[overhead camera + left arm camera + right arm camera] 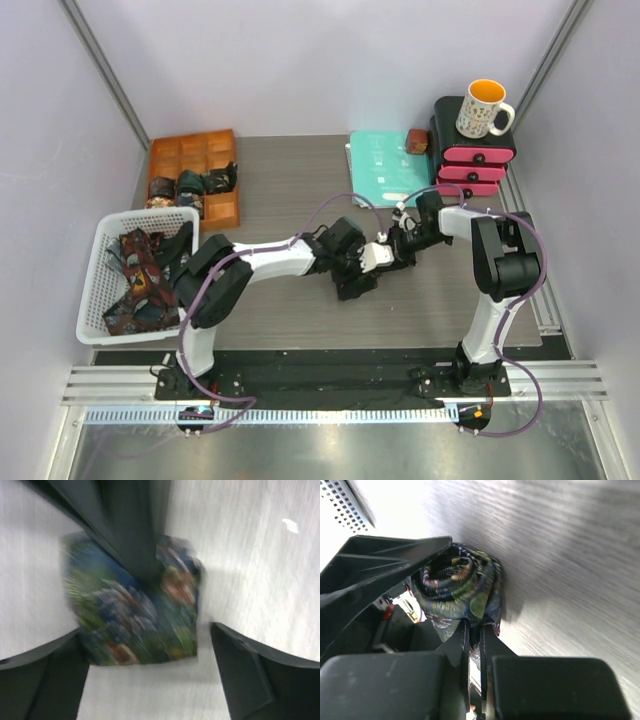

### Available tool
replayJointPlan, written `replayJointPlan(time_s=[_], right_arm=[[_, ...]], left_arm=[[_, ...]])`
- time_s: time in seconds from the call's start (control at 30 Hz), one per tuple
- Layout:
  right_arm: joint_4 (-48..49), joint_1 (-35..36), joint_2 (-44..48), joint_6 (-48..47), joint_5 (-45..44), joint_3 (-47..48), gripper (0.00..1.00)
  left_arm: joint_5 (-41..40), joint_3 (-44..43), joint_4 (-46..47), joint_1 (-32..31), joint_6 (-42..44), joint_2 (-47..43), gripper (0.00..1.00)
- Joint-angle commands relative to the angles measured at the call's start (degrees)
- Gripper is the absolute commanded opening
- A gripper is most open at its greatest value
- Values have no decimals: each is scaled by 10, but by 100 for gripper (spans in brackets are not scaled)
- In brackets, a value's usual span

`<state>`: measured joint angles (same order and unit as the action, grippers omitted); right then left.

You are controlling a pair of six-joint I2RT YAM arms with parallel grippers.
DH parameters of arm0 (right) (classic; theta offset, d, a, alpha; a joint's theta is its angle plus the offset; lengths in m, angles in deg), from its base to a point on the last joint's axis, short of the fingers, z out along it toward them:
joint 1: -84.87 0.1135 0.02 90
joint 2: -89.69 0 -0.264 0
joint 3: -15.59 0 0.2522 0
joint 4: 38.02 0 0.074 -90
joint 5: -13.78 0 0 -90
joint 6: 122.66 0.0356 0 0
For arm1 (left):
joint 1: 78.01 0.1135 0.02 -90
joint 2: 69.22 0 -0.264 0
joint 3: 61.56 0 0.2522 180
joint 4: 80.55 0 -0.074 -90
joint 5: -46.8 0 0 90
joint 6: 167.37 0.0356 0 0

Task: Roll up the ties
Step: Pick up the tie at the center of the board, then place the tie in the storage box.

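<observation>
A multicolour tie rolled into a small roll point(132, 612) stands on the table at the middle. In the right wrist view the roll point(460, 587) shows its spiral end. My right gripper point(475, 630) is shut on the roll's edge, with fabric pinched between its fingers. It enters the left wrist view as a dark bar point(127, 530) over the roll. My left gripper point(147, 645) is open and straddles the roll: one finger point(45, 680) lies against its side, the other point(255, 675) stands apart. In the top view both grippers, left point(355, 272) and right point(395, 250), meet and hide the roll.
A white basket point(98, 262) holding several loose ties stands at the left. An orange compartment tray point(222, 205) with rolled ties lies behind it. A teal folder point(385, 165), a pink-and-black drawer unit point(475, 160) and a mug point(483, 108) stand at the back right.
</observation>
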<state>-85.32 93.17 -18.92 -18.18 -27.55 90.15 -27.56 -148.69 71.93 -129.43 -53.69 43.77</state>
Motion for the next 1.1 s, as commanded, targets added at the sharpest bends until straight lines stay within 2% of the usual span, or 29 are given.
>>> replayJointPlan(time_s=[0.0,0.1,0.27,0.37,0.4,0.47,0.5,0.6,0.7,0.77,0.8,0.9,1.0,1.07], right_arm=[[64,-6,17,18,-54,4,1],[73,-6,24,42,-34,24,1],[96,-7,37,89,-9,56,1],[117,-7,40,118,3,68,1],[132,-6,43,127,6,71,1],[153,-6,46,164,19,80,1],[178,-6,53,180,20,82,1],[221,-5,60,229,31,86,1],[253,3,67,268,43,97,1],[269,11,79,297,46,105,1],[296,14,82,313,49,105,1],[373,27,98,377,56,98,1],[448,46,101,443,60,97,1],[479,58,101,470,60,100,1]], left_arm=[[21,60,-1,21,-57,-94,100],[49,78,12,45,-116,-169,100],[82,62,2,98,-250,-228,100],[116,25,-44,154,-343,-225,100],[132,23,-38,191,-408,-224,100],[170,35,-7,232,-478,-231,100],[183,58,44,266,-543,-236,100],[189,102,136,300,-586,-264,100],[172,101,150,323,-609,-276,100],[213,69,148,358,-638,-262,100],[279,54,139,368,-643,-254,100],[314,31,123,386,-665,-254,100],[306,59,135,383,-694,-274,100],[299,94,181,382,-726,-284,100]])
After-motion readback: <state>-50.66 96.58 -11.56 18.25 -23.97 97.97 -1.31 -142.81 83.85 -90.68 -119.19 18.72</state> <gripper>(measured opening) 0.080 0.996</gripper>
